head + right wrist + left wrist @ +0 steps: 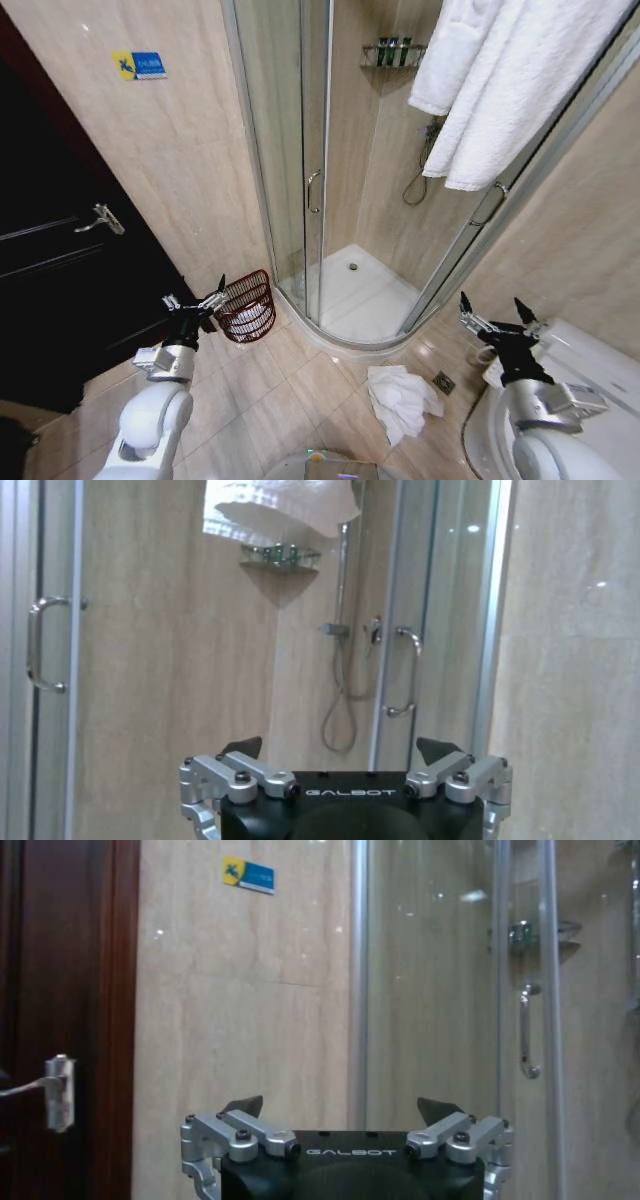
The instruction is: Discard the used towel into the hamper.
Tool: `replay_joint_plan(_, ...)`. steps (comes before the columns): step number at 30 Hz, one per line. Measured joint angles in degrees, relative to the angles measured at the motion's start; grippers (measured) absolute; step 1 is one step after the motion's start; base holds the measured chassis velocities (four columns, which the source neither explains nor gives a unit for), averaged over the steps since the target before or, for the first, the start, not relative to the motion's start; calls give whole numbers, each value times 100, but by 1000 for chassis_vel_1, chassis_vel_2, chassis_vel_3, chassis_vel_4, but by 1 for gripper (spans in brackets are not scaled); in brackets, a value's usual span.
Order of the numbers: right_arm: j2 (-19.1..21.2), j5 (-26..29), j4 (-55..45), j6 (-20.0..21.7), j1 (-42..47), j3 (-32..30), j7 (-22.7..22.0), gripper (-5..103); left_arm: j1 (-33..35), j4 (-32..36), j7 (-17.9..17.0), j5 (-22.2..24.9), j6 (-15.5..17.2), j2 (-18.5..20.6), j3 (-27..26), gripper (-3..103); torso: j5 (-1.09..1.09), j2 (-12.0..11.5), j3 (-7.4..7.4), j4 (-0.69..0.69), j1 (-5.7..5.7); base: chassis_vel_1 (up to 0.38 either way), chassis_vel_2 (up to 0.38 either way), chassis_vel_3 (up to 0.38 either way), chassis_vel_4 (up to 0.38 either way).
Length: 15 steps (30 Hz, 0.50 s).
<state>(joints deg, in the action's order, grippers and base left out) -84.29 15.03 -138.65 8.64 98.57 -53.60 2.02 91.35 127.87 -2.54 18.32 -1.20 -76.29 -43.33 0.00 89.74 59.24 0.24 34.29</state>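
Used towel (400, 398) is seen crumpled on the floor tiles just outside the shower enclosure (345, 300). Hamper (247, 306) is set against the wall by the shower door. Left gripper (195, 300) and right gripper (498, 315) are held raised with jaws spread wide and empty, judged a ready stance; no grasp yet made.

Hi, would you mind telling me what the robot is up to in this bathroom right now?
Nothing is being handled yet. The used towel lies crumpled on the floor tiles near the shower tray, and the hamper stands by the wall left of the shower. The left pincer and right pincer are both raised, open and empty.
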Motion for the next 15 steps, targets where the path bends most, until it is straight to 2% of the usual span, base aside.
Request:
replay_joint_plan(11, 109, 105, 119, -39, -274, 21, -89, 100, -14, -121, -114, -206, -168, -49, 58, 100, 0, 0, 0, -1, -1, 7, 11, 7, 6)
replay_joint_plan(15, 311, 134, 158, -21, -594, 154, -196, 100, 47, -183, -120, -271, -188, -50, 41, 100, 0, -1, -1, 0, -1, 0, 0, 0, 0)
